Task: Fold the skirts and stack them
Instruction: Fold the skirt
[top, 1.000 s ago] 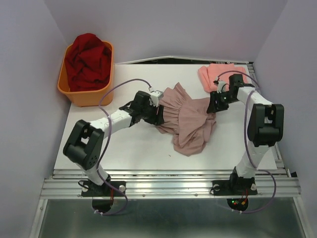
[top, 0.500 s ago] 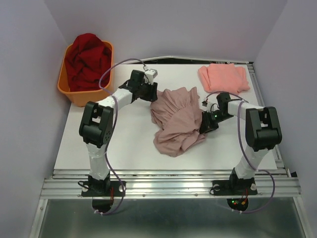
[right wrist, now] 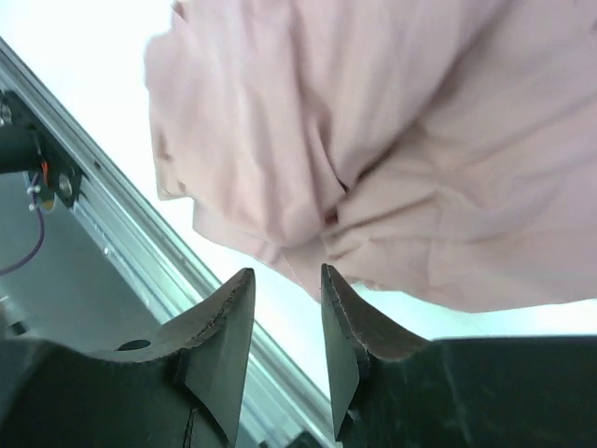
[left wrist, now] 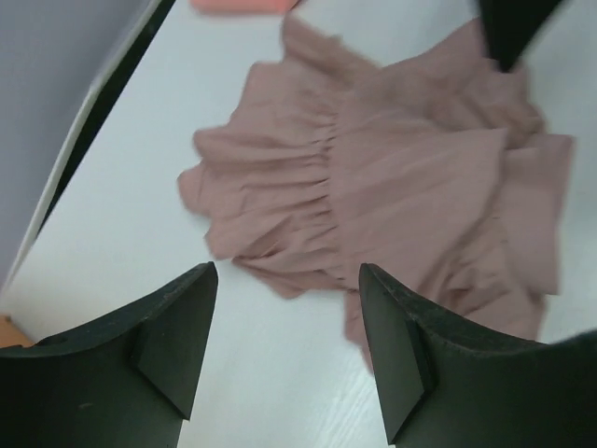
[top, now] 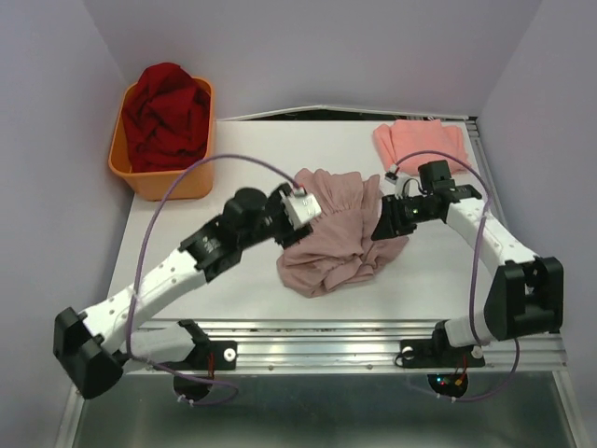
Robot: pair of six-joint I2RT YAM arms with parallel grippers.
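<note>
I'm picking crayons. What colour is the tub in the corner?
The tub is orange, best seen in the top external view.

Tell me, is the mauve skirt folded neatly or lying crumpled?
Crumpled. The mauve skirt lies bunched on the table in uneven overlapping layers, with ruffled hem edges sticking out and no straight fold line.

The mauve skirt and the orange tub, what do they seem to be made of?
The mauve skirt looks like thin, soft cloth, matte: it gathers in fine pleats and crumples loosely. The orange tub is probably moulded plastic, smooth: stiff walls, even colour, rounded rim.
</note>
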